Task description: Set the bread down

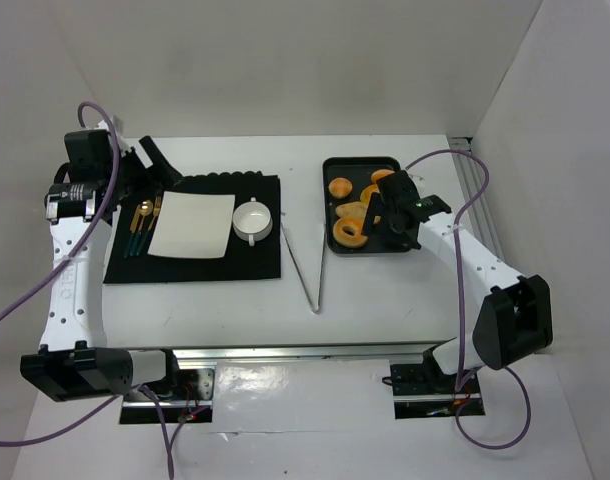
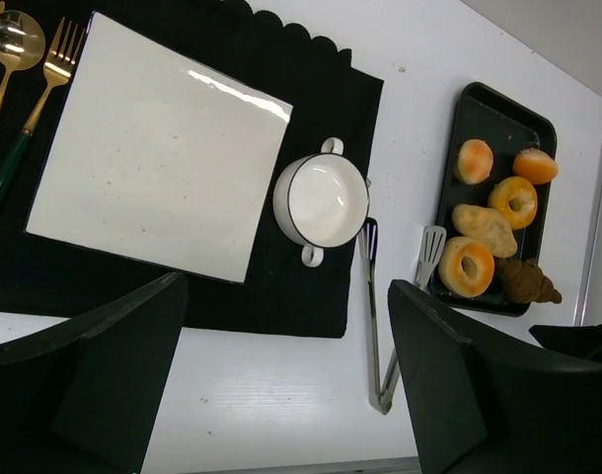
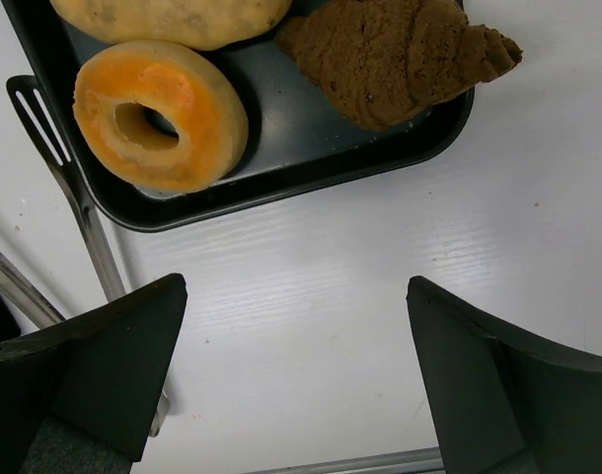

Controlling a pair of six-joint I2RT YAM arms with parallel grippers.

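One glossy bread ring (image 3: 158, 114), one rough brown croissant (image 3: 400, 54), black tray (image 3: 311, 170)

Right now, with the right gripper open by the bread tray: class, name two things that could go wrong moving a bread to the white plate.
1. The ring bread and croissant lie close together in the tray; the right gripper closing on one may shove its neighbour.
2. The tongs lie right beside the tray and the bowl stands between tray and plate; a low carry could knock either.
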